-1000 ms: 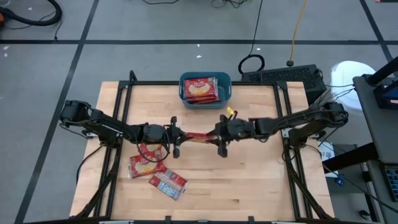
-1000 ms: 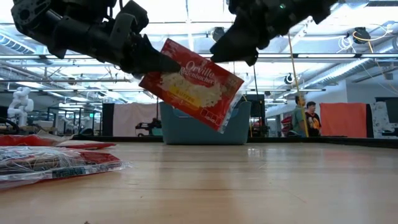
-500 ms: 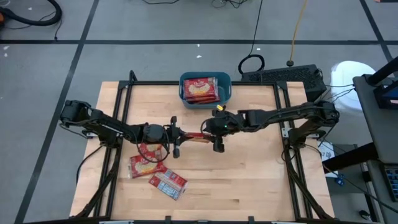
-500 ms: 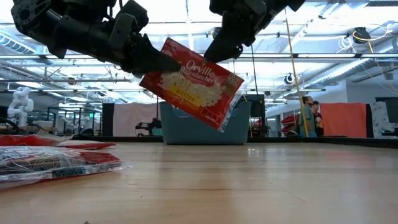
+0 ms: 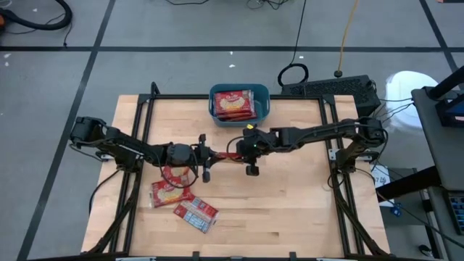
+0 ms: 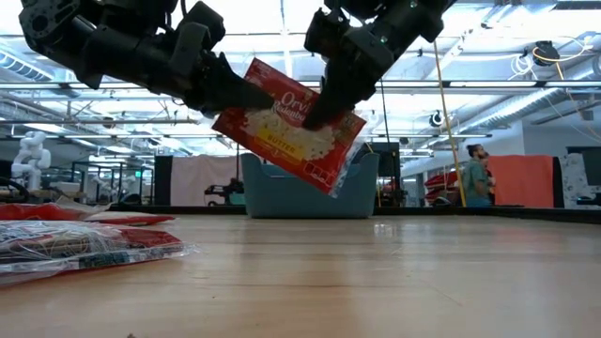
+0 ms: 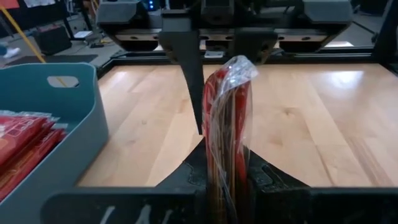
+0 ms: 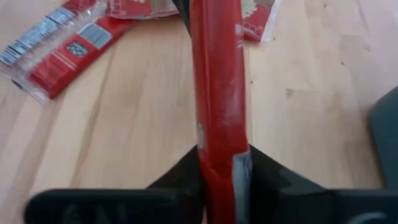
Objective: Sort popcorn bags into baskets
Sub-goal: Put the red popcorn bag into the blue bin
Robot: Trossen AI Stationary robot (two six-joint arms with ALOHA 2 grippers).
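Low view: popcorn bag pinched between left claw and right claw.

The table was pale wood, smooth with a light sheen; the popcorn bag wore glossy, crinkled clear plastic wrap over red print; the basket was matt teal plastic; both grippers' fingers looked matt black.

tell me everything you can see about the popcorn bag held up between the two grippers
The held popcorn bag is a flat red packet in clear, crinkly wrap, with a cream-yellow label. It hangs tilted in the air above the middle of the table, in front of the teal tub, touching no wood. The left gripper is shut on one end and the right gripper clamps the opposite end, so both hold it at once.
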